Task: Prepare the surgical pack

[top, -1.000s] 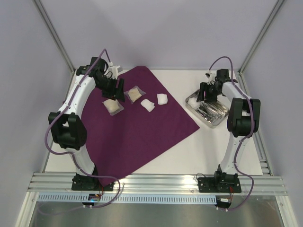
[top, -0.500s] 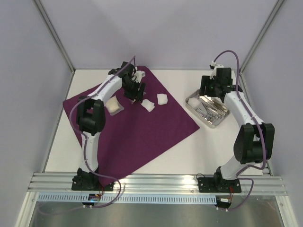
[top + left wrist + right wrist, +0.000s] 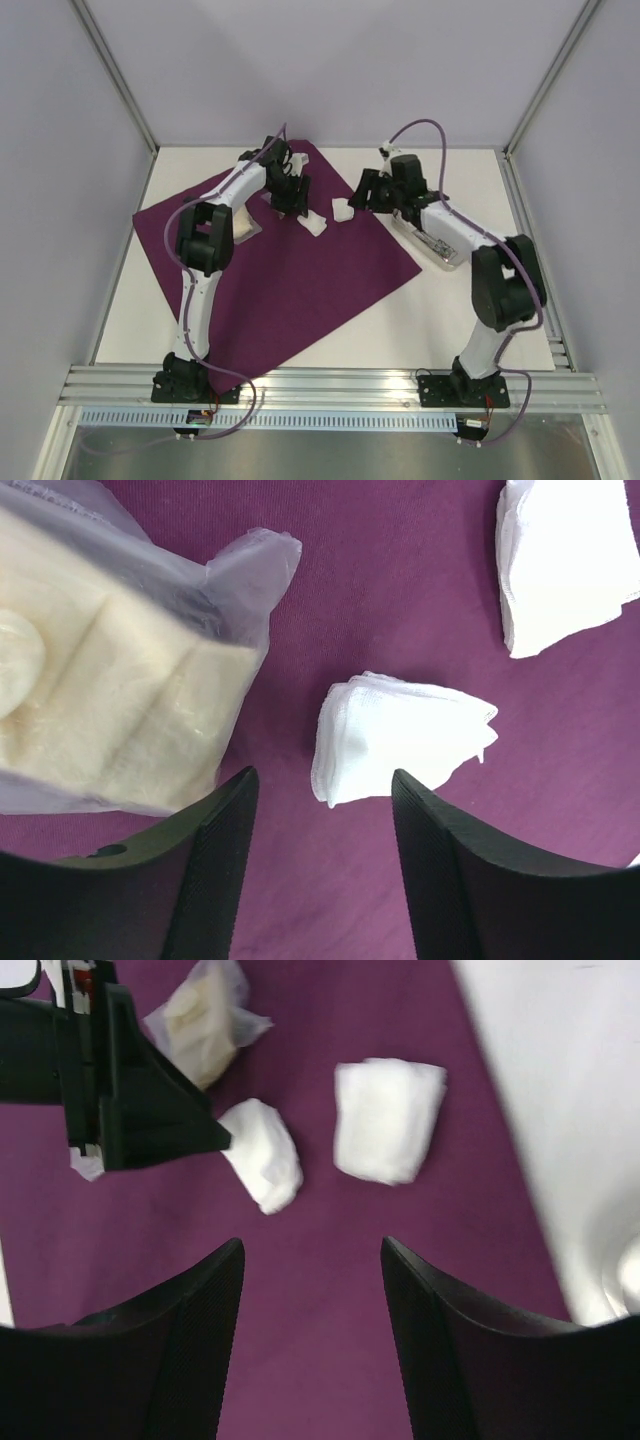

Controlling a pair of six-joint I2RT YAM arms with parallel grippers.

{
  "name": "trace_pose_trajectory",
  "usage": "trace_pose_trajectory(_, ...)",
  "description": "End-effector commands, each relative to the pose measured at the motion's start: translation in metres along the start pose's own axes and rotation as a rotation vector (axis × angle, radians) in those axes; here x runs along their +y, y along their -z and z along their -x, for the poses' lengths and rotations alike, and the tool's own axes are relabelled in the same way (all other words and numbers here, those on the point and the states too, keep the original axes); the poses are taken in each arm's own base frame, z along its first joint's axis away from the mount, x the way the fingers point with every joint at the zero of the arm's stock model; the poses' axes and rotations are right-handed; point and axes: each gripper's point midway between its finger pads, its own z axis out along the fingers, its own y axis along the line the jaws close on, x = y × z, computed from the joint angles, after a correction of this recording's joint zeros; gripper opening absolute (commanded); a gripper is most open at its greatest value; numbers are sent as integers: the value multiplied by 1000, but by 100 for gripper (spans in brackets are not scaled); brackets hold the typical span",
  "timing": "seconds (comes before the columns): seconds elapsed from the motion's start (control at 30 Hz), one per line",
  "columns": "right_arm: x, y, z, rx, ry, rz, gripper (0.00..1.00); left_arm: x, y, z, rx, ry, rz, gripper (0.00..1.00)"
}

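Note:
The dark-purple cloth [image 3: 300, 280] lies spread on the table. My left gripper [image 3: 322, 790] hovers open and empty over it. A tan packet [image 3: 110, 710] sits just left of its fingers and a white gauze pad [image 3: 400, 735] just ahead. In the top view the left gripper [image 3: 293, 207] is beside that gauze pad [image 3: 315, 222]. The other tan packet [image 3: 243, 222] lies further left. My right gripper [image 3: 312, 1260] is open and empty over the cloth, short of a second gauze pad [image 3: 388, 1118]. The steel tray [image 3: 447, 260] is largely hidden under the right arm.
Bare white table [image 3: 440, 320] shows right of the cloth and in front of the tray. The two grippers [image 3: 362, 195] stand close together over the cloth's far corner. Grey enclosure walls and frame posts [image 3: 120, 85] ring the table.
The left gripper moved right from the first packet to the second packet and gauze. The right arm swung left from above the tray to over the cloth.

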Motion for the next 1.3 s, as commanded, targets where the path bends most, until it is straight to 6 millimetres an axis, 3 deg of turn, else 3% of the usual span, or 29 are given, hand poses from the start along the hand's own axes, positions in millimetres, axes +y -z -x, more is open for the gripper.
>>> trace_pose_trajectory(0.0, 44, -49, 0, 9, -76, 123, 60, -12, 13, 16, -51, -7, -24, 63)
trace_pose_trajectory(0.03, 51, -59, -7, 30, -90, 128, 60, -11, 15, 15, -51, -10, -18, 63)
trace_pose_trajectory(0.07, 59, -66, 1, 15, -85, 138, 60, -10, 13, 13, -45, -7, -16, 63)
trace_pose_trajectory(0.1, 53, -82, -12, 46, -88, 118, 60, -10, 14, 12, -43, -8, -15, 62)
trace_pose_trajectory(0.2, 56, -108, -27, 96, -84, 89, 60, -10, 12, 9, -33, -6, -18, 58)
trace_pose_trajectory(0.33, 45, -126, -38, 118, -109, 33, 59, -10, 10, 6, -24, -9, -26, 55)
trace_pose_trajectory(0.53, 30, -138, -51, 129, -130, -20, 58, -8, 6, 3, -16, -18, -21, 51)
trace_pose_trajectory(0.77, 37, -150, -80, 224, -174, 44, 51, -6, 2, 2, -12, -15, -17, 51)
trace_pose_trajectory(0.93, 44, -151, -84, 243, -185, 75, 41, -4, -1, 1, -7, -8, -10, 49)
trace_pose_trajectory(1.27, 59, -143, -83, 262, -182, 123, 35, -1, -4, -1, 1, -6, -3, 46)
